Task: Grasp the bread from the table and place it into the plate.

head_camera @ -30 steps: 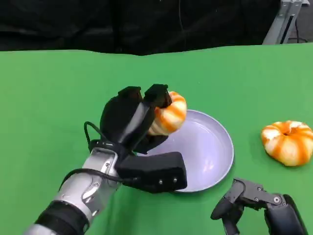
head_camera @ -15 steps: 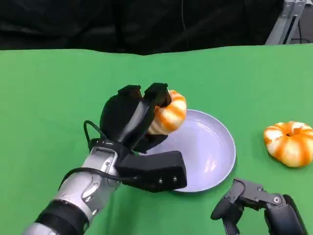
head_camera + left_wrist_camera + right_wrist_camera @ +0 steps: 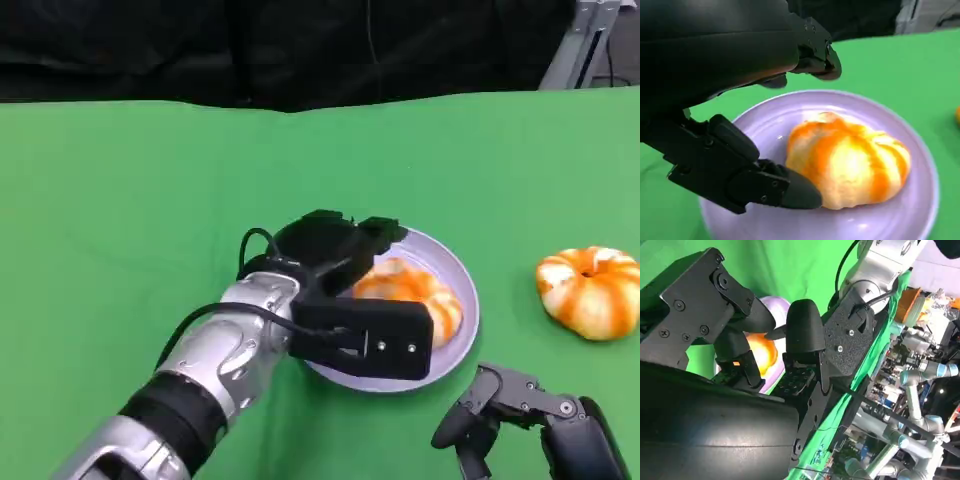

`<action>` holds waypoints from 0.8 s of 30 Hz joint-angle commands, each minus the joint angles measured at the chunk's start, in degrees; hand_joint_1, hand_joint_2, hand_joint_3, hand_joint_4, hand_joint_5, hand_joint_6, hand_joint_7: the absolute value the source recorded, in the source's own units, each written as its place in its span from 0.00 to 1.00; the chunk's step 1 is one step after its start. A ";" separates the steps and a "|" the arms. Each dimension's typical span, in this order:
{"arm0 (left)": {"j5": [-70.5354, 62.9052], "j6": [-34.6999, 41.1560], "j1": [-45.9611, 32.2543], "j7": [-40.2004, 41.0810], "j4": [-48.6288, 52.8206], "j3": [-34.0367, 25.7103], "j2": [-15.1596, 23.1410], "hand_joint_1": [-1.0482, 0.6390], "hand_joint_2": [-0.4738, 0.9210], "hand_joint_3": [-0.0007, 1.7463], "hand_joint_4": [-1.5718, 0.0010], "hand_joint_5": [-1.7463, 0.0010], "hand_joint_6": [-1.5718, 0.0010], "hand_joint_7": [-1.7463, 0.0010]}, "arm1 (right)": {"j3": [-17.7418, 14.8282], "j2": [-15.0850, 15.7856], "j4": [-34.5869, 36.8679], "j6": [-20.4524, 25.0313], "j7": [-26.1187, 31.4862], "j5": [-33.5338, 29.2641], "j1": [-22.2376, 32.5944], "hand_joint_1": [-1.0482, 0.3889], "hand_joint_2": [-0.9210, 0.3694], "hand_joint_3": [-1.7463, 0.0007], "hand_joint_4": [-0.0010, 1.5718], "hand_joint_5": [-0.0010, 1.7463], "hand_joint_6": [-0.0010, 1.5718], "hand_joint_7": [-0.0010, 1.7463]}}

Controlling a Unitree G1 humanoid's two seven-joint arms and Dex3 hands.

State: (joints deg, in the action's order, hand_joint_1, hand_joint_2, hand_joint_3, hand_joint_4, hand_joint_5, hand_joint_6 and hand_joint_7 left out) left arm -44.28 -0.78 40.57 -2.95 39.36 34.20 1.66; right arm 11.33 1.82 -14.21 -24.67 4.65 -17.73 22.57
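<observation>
Two breads appear: one bread (image 3: 410,292) lies in the plate (image 3: 455,268) at frame centre, our left hand (image 3: 330,250) hovering over it, fingers spread, gripping nothing. Our right hand (image 3: 530,420), lower right, idles nearly closed; the other bread (image 3: 590,290) waits at right.

In the head view the left hand (image 3: 335,250) and its wrist block cover the near-left part of the bread (image 3: 415,292) and of the plate (image 3: 455,270), so whether any finger touches the bread cannot be told. The right hand (image 3: 530,415) is cut off by the bottom edge. The second bread (image 3: 590,290) runs past the right edge.
</observation>
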 commanded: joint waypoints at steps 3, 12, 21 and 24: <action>-0.49 2.05 0.56 -3.21 -1.72 0.96 1.31 0.10 1.00 0.23 1.00 0.99 0.99 0.97 | -0.48 0.45 0.02 -0.33 0.10 0.80 0.10 0.72 0.49 0.21 0.52 0.94 0.54 0.72; 1.48 1.08 -3.30 -3.33 -11.31 -1.84 5.96 0.10 1.00 0.23 1.00 1.00 0.98 0.97 | -0.36 0.23 0.14 -0.21 0.32 0.53 -0.15 0.72 0.49 0.21 0.52 0.94 0.54 0.72; 15.81 -2.58 -17.69 -5.78 -31.51 -13.70 10.92 0.29 1.00 0.15 0.83 0.89 0.84 0.92 | -0.40 0.27 0.29 -0.23 0.41 0.53 -0.03 0.73 0.49 0.22 0.52 0.92 0.55 0.73; 20.59 -3.50 -21.53 -6.95 -35.74 -16.58 11.27 0.34 1.00 0.14 0.78 0.74 0.75 0.93 | -0.42 0.29 0.53 -0.48 0.37 0.83 -0.10 0.73 0.49 0.22 0.53 0.91 0.55 0.73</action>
State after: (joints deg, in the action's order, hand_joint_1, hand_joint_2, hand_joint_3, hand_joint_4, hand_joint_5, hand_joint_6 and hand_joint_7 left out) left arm -26.50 -3.43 21.35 -8.64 6.73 19.83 11.85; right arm 11.37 1.81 -13.97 -24.67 4.75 -17.72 22.28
